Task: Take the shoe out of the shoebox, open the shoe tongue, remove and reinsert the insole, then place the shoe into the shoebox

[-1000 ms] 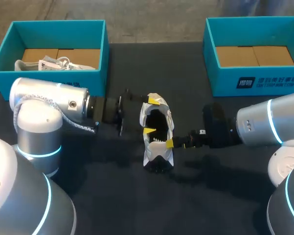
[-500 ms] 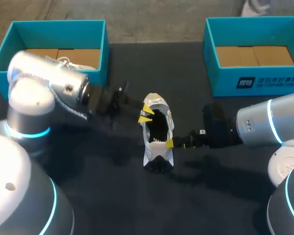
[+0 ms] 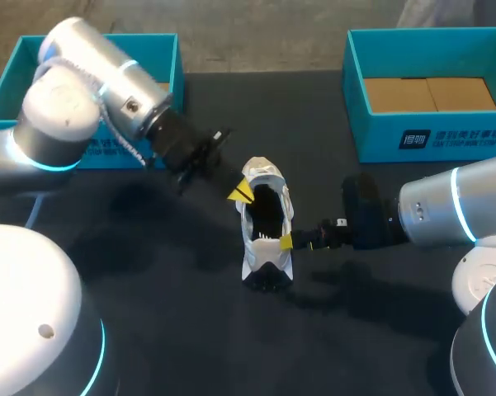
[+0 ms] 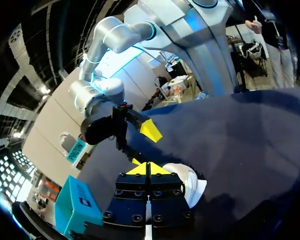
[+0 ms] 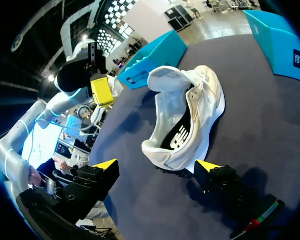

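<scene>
A white shoe lies on the dark table between two teal boxes, its opening facing up in the head view. My left gripper is shut beside the shoe's left rim, near the tongue end, with nothing visibly between its tips. In the left wrist view the left gripper has both yellow tips together and the shoe just beyond them. My right gripper stands open, with the shoe upright just ahead of its fingers. In the head view the right gripper shows one yellow tip against the shoe's right side.
The left teal shoebox at the back left is partly hidden by my left arm. The right teal shoebox at the back right has a cardboard floor and holds nothing I can see.
My left gripper has shut beside the shoe's left rim. The left arm's elbow has swung up and back towards the left box. Shoe and right arm have stayed put.
</scene>
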You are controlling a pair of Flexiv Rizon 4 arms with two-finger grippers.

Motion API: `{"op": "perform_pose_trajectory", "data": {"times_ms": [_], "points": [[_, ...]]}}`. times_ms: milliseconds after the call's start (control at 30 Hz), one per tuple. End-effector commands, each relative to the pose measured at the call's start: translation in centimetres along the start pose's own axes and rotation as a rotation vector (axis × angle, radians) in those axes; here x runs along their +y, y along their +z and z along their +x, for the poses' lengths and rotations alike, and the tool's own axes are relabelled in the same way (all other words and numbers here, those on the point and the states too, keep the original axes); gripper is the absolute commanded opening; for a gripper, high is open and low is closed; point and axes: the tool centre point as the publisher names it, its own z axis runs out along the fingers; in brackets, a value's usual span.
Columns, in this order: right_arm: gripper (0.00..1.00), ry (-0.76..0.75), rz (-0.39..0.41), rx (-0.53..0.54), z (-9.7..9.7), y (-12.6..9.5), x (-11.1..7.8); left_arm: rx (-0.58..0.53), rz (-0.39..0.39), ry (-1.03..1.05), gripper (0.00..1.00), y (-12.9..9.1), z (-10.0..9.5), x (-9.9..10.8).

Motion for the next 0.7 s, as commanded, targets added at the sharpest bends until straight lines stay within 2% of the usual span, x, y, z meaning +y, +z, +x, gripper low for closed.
{"op": "perform_pose_trajectory", "data": {"times_ms": [33,567,700], "points": [[1.0,0.002,0.0,-0.009,0.26,0.34,0.0,0.211,0.007,-0.005,0.0,0.09,-0.71,0.12],[1.0,0.002,0.0,-0.009,0.26,0.34,0.0,0.211,0.007,-0.005,0.0,0.09,-0.71,0.12],[1.0,0.002,0.0,-0.009,0.26,0.34,0.0,0.275,0.004,-0.009,0.0,-0.35,-0.7,0.3]]}}
